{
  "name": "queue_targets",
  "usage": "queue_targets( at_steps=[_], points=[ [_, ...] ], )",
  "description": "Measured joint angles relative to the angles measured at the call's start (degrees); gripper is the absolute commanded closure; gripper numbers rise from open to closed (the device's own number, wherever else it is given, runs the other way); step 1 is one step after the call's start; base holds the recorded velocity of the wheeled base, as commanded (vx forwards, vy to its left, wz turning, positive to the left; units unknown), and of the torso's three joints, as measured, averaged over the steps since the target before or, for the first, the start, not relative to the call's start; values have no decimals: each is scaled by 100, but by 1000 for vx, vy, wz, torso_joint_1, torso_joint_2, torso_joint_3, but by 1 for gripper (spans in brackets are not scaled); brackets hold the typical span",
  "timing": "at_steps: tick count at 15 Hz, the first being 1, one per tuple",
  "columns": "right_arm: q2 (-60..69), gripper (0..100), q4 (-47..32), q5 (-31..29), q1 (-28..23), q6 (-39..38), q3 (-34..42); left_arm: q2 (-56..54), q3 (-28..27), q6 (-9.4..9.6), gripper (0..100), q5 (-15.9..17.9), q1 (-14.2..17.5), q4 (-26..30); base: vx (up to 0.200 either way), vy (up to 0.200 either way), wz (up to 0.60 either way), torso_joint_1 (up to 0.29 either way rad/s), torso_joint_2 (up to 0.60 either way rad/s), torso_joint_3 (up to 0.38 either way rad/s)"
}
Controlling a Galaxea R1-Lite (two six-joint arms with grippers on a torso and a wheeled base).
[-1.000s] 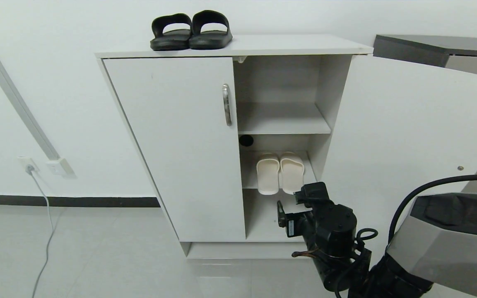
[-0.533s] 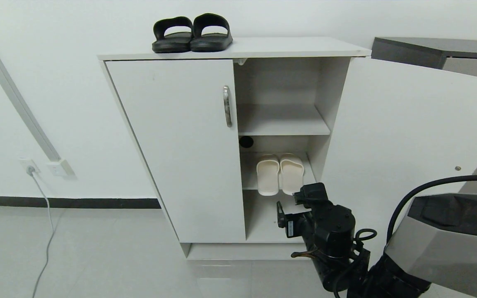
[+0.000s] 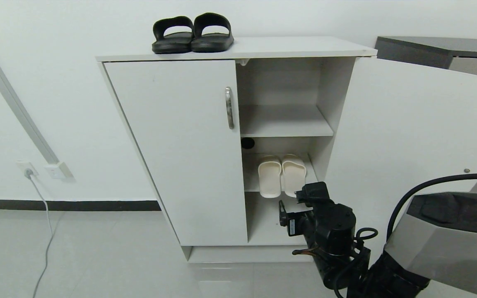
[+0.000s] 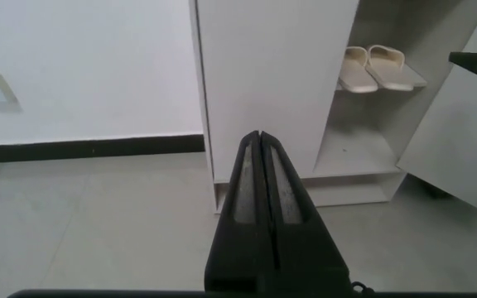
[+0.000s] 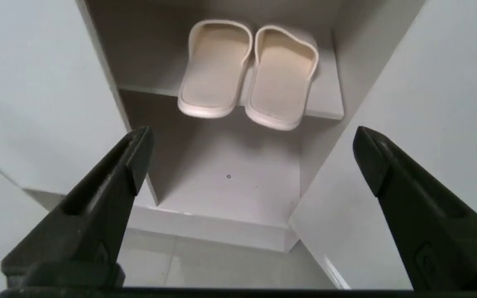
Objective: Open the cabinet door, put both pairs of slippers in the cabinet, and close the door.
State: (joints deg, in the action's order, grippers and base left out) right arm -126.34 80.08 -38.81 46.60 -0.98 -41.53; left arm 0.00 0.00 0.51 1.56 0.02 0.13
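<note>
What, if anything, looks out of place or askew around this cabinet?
Nothing is damaged or spilled. The black slippers sit on the cabinet top, not inside. The white slippers lie side by side on a shelf, ends slightly overhanging its front edge.

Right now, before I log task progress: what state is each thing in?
Right cabinet door: open wide.
Left cabinet door: shut.
White slippers: inside, side by side on the lower shelf.
Black slippers: on top of the cabinet, not yet stowed.
Right tool: open, empty.
Left tool: shut, empty.
</note>
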Motion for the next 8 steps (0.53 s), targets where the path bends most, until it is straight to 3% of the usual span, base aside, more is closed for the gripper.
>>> queue_targets(
  at_steps=[8],
  points=[
    [-4, 0, 11, 0, 6, 0, -30, 0, 0, -7, 100, 0, 0, 5, 0, 200, 0, -1, 1, 2]
  ],
)
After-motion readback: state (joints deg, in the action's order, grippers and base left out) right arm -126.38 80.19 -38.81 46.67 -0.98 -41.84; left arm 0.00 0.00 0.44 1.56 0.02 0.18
